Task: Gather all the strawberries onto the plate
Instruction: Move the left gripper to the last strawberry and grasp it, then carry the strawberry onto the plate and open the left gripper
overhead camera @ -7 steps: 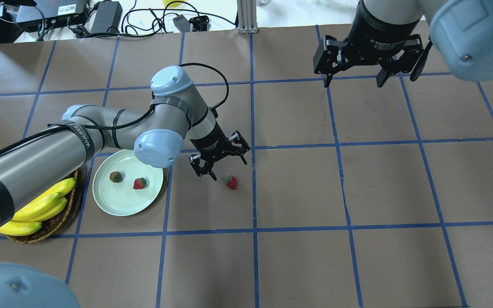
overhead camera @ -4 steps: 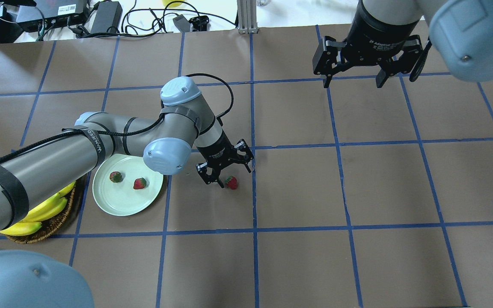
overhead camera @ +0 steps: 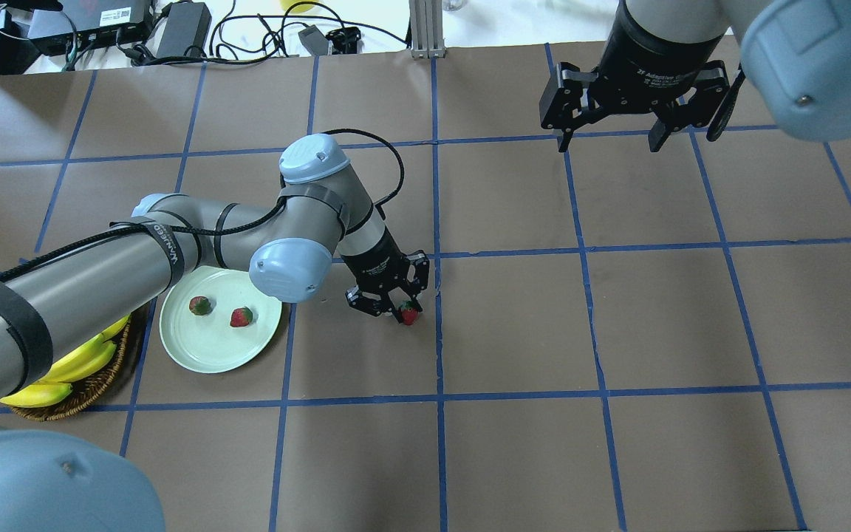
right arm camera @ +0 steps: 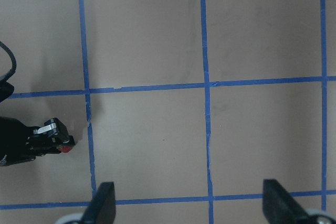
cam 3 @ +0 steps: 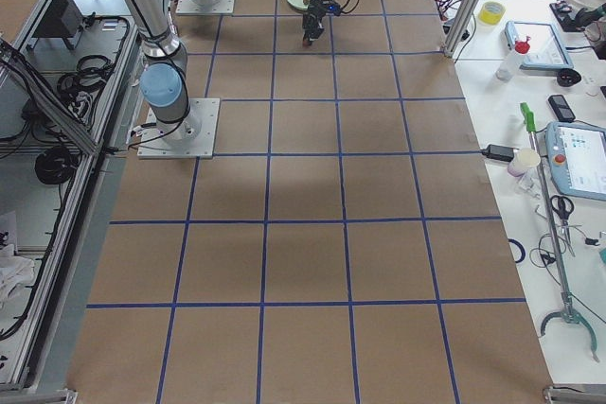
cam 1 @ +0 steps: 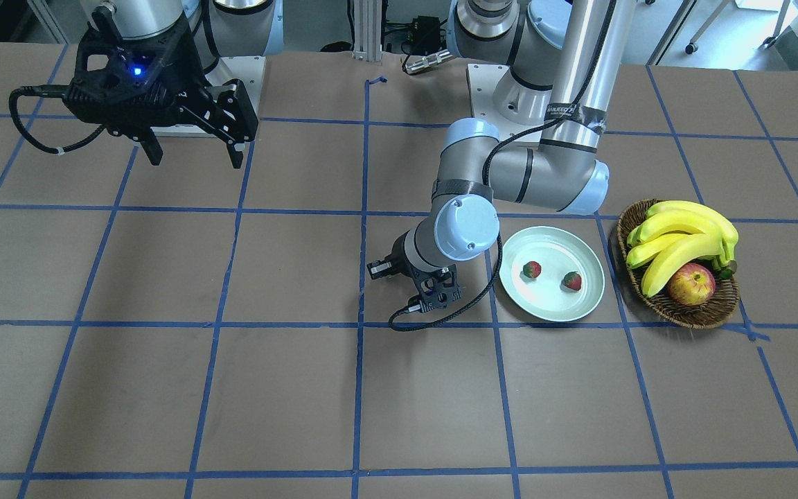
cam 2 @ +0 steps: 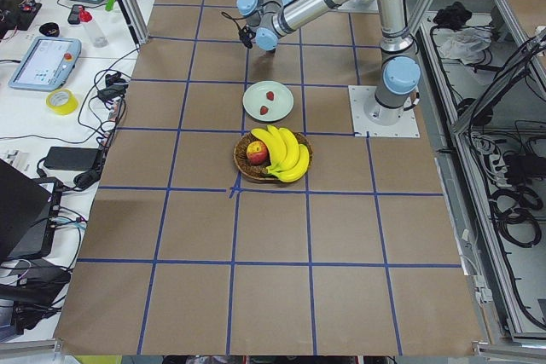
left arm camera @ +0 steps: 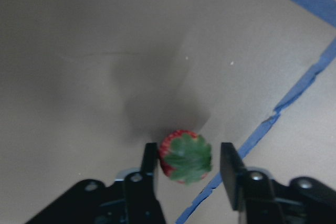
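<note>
Left pincer [left arm camera: 189,156] down at the brown paper-covered worktop [overhead camera: 514,332], its black fingers straddling the third small red strawberry with green leafy cap [overhead camera: 409,315]. Wrist view: one finger [left arm camera: 148,166] touches the berry's side, the other finger [left arm camera: 230,163] is just off it with a sliver of gap, so the pincer is narrowed around the berry but not pinching it on both sides. The berry sits on the worktop, cap towards the wrist camera, just beside a blue tape grid line [left arm camera: 273,121] and near the plate, outside it.

The round, shallow, pale mint plate with raised rim [overhead camera: 204,351] lies under the left arm's elbow. It holds two more strawberries: one darker [overhead camera: 200,305], one brighter red [overhead camera: 241,317], apart from each other and both inside the rim.

A brown wicker basket [cam 1: 690,315] stands just beside the plate, on the side away from the pincer. It carries a bunch of yellow bananas [cam 1: 676,235] and a red-yellow apple [cam 1: 690,284].

Right pincer [overhead camera: 610,144] hangs above the worktop well apart from everything, fingers spread wide, nothing between them.
</note>
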`<control>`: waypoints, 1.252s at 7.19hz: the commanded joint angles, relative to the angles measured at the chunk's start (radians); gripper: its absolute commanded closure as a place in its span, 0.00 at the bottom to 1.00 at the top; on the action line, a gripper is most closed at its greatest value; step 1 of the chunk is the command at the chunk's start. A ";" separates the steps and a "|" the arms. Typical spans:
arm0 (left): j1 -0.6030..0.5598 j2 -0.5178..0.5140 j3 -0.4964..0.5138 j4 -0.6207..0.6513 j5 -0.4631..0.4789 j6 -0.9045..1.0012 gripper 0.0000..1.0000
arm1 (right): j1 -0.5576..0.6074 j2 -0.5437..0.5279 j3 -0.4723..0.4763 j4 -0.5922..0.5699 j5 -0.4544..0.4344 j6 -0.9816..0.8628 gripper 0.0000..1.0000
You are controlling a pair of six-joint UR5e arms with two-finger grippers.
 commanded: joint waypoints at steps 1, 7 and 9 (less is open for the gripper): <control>0.008 0.033 0.023 -0.001 0.051 0.004 1.00 | -0.001 0.000 0.000 0.002 -0.001 0.000 0.00; 0.297 0.137 0.142 -0.446 0.358 0.439 1.00 | 0.001 -0.002 0.000 0.002 0.001 0.000 0.00; 0.388 0.139 0.057 -0.432 0.404 0.558 1.00 | 0.001 -0.002 0.000 0.002 0.001 0.000 0.00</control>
